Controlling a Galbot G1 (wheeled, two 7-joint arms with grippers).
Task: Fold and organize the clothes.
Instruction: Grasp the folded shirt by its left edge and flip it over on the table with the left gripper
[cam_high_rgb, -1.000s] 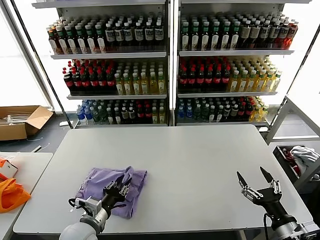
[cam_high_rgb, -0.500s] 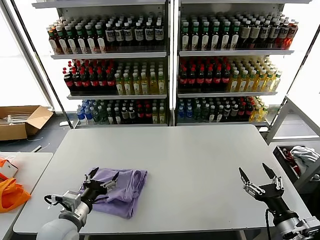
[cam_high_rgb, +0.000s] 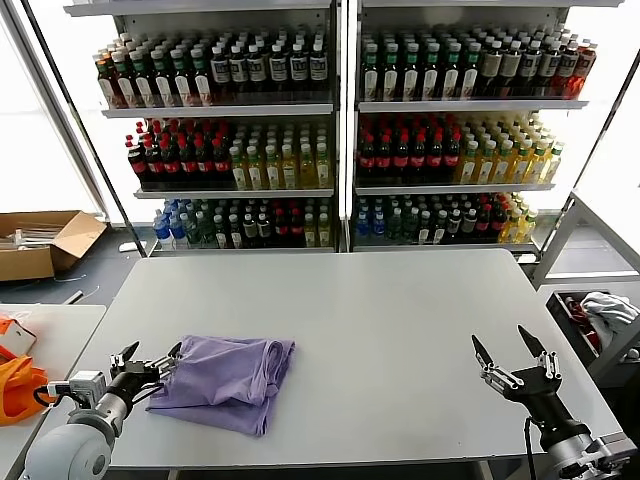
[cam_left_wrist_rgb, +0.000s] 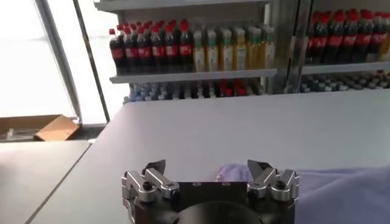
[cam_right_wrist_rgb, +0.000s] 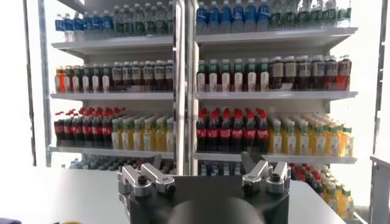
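The lavender T-shirt (cam_high_rgb: 229, 377) lies folded into a compact bundle on the grey table (cam_high_rgb: 380, 320), at its front left. Its plain side shows; print and label are hidden. My left gripper (cam_high_rgb: 147, 357) is open and empty, just left of the shirt's left edge and clear of it. In the left wrist view the gripper (cam_left_wrist_rgb: 207, 165) has its jaws spread, with the shirt (cam_left_wrist_rgb: 341, 195) off to one side. My right gripper (cam_high_rgb: 508, 350) is open and empty over the table's front right, far from the shirt; in the right wrist view it (cam_right_wrist_rgb: 201, 159) faces the shelves.
Shelves of bottled drinks (cam_high_rgb: 340, 130) stand behind the table. A cardboard box (cam_high_rgb: 45, 243) sits on the floor at far left. An orange item (cam_high_rgb: 20, 385) lies on a side table at left. A bin with cloth (cam_high_rgb: 600, 315) is at right.
My left gripper has let go of the shirt and drawn back to the left, off the fabric. The shirt settled flatter. The right gripper has barely shifted.
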